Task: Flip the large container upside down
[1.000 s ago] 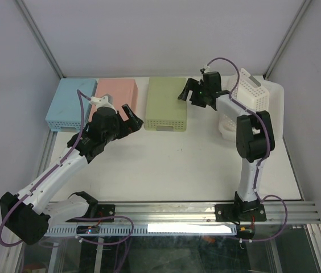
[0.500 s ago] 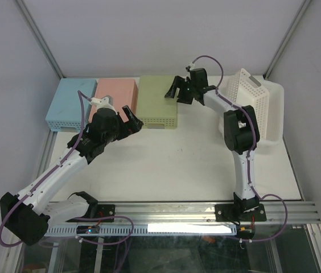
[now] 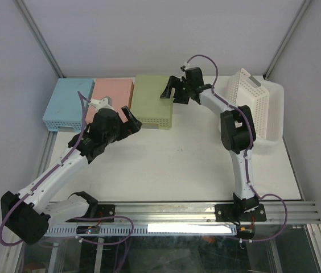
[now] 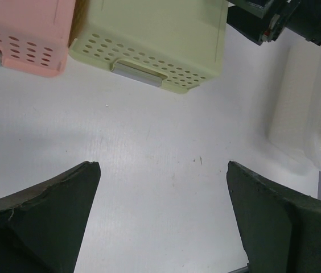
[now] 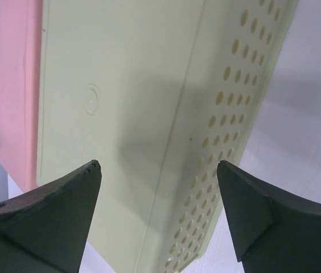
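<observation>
With the large white perforated plastic basket (image 3: pixel 258 108) tipped on its side at upper right, move the right gripper (image 3: pixel 172 95), jaws wide and empty above the upturned pale-green perforated plastic container (image 3: pixel 152 105), across to the basket's rim; grip squarely; left gripper (image 3: pixel 132 118) likewise wide, empty.

I see three perforated bins in a row at the back of the white table (image 3: pixel 177 165). The pink bin (image 3: pixel 114 94) lies in the middle, the blue bin (image 3: pixel 66 102) just left of it and the green bin (image 3: pixel 153 99) just right of it. All three lie bottom up, with pink and green touching at their near corners.
</observation>
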{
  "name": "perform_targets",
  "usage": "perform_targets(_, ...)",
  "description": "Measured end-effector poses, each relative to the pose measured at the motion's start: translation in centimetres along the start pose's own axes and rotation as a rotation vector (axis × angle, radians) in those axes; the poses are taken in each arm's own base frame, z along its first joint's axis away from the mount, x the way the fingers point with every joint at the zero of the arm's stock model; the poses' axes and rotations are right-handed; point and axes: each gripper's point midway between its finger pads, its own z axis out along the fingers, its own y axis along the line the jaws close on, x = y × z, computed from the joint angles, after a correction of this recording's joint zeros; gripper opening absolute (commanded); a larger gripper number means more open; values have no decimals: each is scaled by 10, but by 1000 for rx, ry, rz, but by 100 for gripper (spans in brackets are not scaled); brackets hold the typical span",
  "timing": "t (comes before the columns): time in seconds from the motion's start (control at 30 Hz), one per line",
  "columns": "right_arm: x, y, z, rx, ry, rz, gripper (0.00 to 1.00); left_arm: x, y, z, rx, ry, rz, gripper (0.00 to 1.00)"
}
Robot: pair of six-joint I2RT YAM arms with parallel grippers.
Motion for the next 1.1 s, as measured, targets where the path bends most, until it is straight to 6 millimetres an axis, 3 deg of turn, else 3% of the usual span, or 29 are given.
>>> perform_targets(0.17, 4, -14, -20, 84, -19, 6, 90, 8, 17, 11, -93, 16, -31, 99)
perform_targets(0.27, -3, -17, -51, 133, -64, -5, 90, 14, 31, 20, -158, 37, -38, 99)
perform_targets(0.57, -43, 24, -191, 166, -341, -91, 91, 5, 79, 53, -321, 52, -110, 99)
perform_targets(0.73, -40, 27, -255, 212, -455, -127, 94, 1, 91, 75, -337, 54, -138, 99)
perform_targets(0.9, -28, 9, -313, 320, -543, -131, 99, -3, 86, 100, -281, 41, -136, 99)
perform_targets(1.1, -28, -29, -360, 493, -606, -69, 90, 3, 82, 130, -224, 67, -123, 99)
